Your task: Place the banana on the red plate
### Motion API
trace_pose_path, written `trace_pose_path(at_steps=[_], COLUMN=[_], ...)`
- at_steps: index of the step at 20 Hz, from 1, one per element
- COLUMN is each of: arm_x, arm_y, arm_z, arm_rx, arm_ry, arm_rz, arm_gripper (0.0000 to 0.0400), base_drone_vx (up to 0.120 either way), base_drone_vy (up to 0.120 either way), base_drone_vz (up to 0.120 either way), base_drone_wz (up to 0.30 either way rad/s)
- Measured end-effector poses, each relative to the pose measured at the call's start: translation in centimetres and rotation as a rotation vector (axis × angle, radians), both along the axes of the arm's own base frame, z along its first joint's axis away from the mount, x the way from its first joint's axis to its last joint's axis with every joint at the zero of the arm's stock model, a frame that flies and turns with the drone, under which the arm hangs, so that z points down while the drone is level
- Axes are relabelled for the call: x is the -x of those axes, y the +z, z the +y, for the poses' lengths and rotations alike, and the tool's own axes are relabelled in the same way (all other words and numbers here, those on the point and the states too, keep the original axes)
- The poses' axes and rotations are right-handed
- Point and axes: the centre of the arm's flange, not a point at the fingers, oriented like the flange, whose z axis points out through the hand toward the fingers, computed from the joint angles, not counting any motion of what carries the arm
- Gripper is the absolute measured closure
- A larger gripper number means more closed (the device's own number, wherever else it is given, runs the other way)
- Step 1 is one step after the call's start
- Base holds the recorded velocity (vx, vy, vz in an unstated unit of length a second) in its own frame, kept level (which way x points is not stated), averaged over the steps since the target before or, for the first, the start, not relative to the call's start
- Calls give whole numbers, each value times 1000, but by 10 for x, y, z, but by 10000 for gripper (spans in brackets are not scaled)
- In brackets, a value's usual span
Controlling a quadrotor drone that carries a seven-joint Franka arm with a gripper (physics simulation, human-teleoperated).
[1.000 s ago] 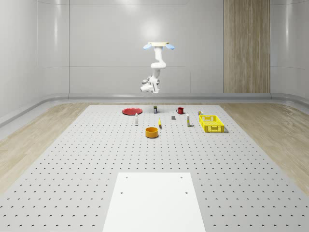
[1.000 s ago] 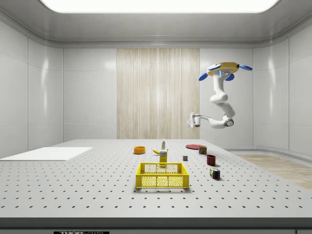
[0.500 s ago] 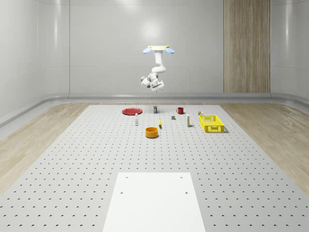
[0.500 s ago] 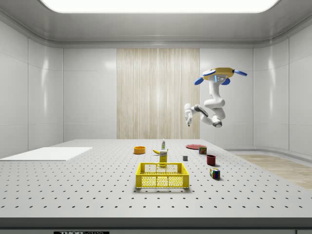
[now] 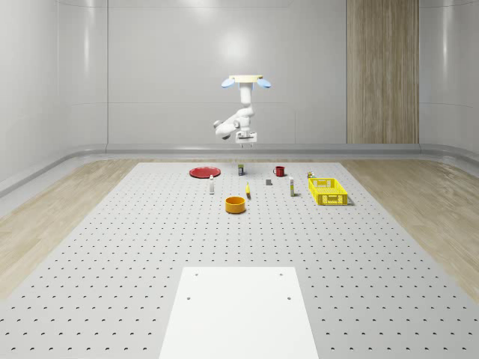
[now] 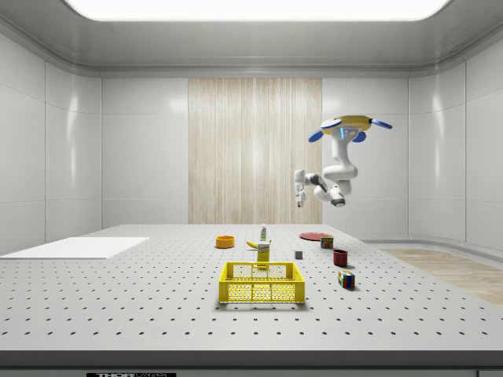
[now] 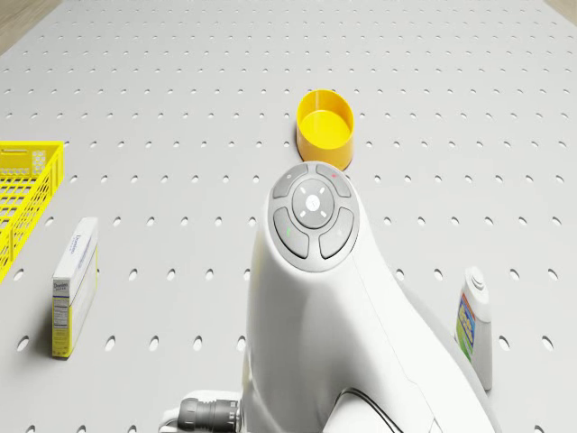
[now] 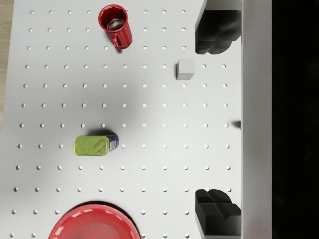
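The banana [image 5: 248, 192] lies on the perforated table just beyond the orange bowl [image 5: 236, 204]; in the side view the banana [image 6: 251, 245] is a small yellow shape behind a carton. The red plate [image 5: 204, 173] rests at the table's far end, and its rim [image 8: 94, 225] lies under the wrist camera. The drone [image 5: 245, 79] hovers high over the far end, with the arm folded beneath it. My gripper [image 5: 245, 140] points straight down, well above the table. Its fingers [image 8: 217, 32] stand wide apart with nothing between them, so it is open.
Below the gripper [image 8: 219, 122] are a red mug [image 8: 115, 22], a green can [image 8: 94, 145] and a grey cube [image 8: 185, 68]. A yellow crate [image 5: 327, 191] stands towards the whole-scene view's right. A carton [image 7: 77, 284], a bottle [image 7: 473, 325] and the bowl [image 7: 325, 124] lie ahead of the drone.
The drone has sunk a little and shifted towards the side view's left. The arm has folded in, straightening the gripper from a downward tilt to pointing straight down.
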Motion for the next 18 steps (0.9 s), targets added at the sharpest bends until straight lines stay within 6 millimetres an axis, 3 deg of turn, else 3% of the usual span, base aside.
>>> trace_pose_path(at_steps=[5,10,18], arm_x=[0,0,0], arm_y=[0,0,0], arm_z=[-3,-5,-5], arm_rx=[33,46,53], arm_ry=[-1,-1,-1], arm_rz=[1,2,2], arm_gripper=[0,0,0], base_drone_vx=[0,0,115], base_drone_vy=[0,96,0], base_drone_vz=[-120,-120,-30], base_drone_wz=[0,0,0])
